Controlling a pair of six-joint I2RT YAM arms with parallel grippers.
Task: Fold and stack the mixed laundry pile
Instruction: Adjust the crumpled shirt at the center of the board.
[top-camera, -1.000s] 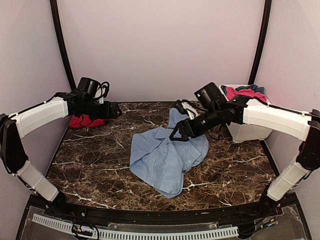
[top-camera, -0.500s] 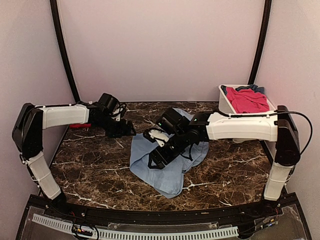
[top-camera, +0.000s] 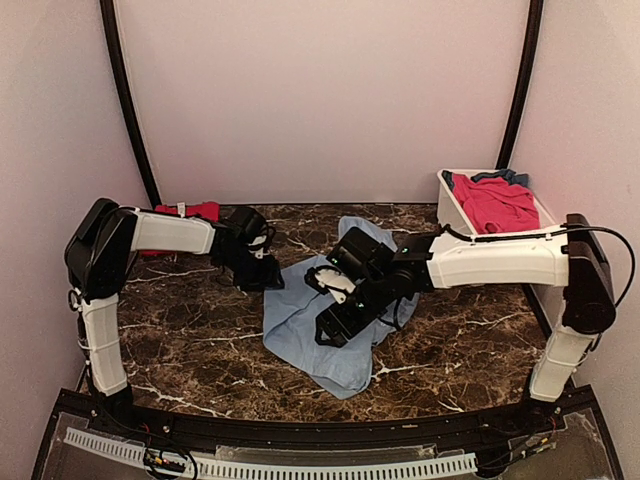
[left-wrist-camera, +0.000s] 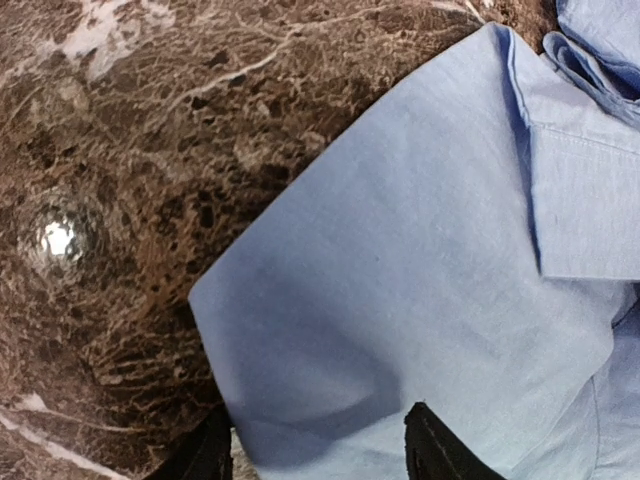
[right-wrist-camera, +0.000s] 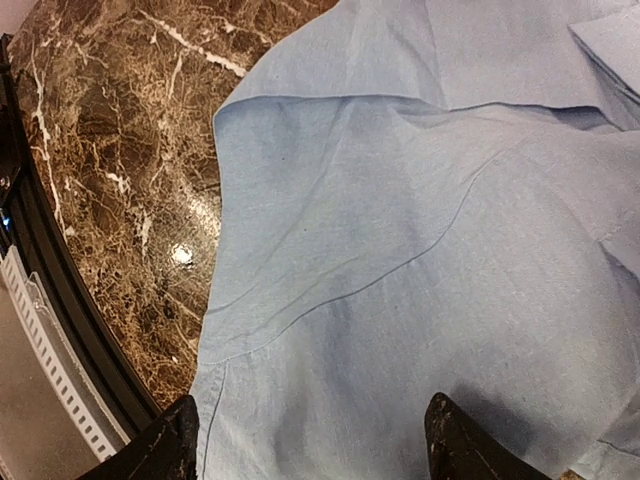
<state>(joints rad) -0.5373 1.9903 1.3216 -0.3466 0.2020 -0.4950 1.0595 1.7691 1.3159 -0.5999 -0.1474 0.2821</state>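
While left fingers (left-wrist-camera: 437, 452) and right fingers (right-wrist-camera: 462, 452) hang spread, the light-blue shirt (top-camera: 300, 328) lies under both

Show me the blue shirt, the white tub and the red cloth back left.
blue shirt (top-camera: 335, 365): top view, lower panel near the hem.
white tub (top-camera: 448, 208): top view, left wall.
red cloth (top-camera: 203, 211): top view, its right end.

The light-blue shirt (right-wrist-camera: 420, 250) fills most of the frame, with the marble table (right-wrist-camera: 110, 150) at ten o'clock. The right gripper (right-wrist-camera: 315, 455) has its tips spread apart at five and seven.
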